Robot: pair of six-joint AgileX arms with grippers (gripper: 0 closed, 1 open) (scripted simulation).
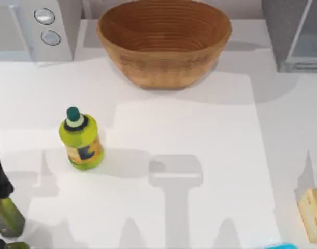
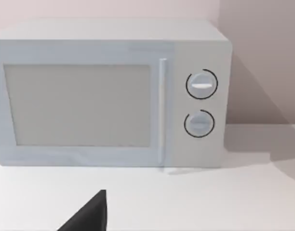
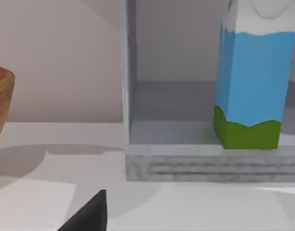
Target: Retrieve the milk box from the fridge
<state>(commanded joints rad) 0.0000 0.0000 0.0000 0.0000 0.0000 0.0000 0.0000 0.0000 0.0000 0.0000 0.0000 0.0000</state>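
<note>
One milk box, one fridge

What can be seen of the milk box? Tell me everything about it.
The milk box is a tall carton standing upright inside the fridge, on its grey floor near the open front. It has a white sloped top, cut off by the right wrist view's edge, large light-blue sides with a wavy upper border, and a green base band. It looks like smooth printed card. Only its base touches the fridge floor; no end effector touches it.
</note>
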